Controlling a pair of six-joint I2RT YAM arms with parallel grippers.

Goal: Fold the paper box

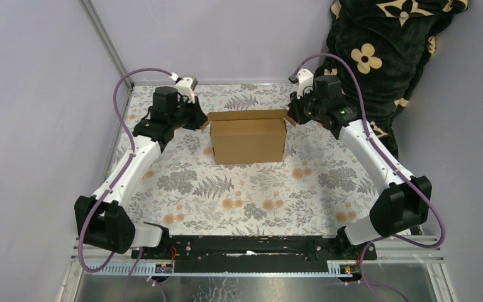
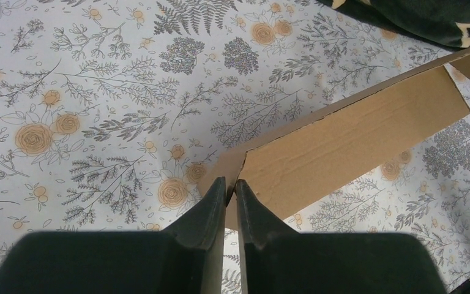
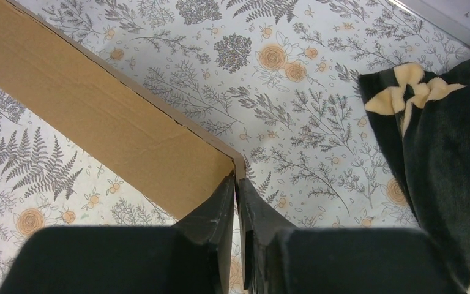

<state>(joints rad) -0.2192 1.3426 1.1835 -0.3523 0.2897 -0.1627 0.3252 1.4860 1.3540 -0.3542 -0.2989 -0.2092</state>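
Brown corrugated cardboard paper box (image 1: 249,139), half-formed, midway along far edge of floral surface (image 1: 226,189). Likely light, stiff, crease-prone; best held at rear flap corners. Left tool (image 2: 231,182), right tool (image 3: 235,179): each pinched shut on one such corner.
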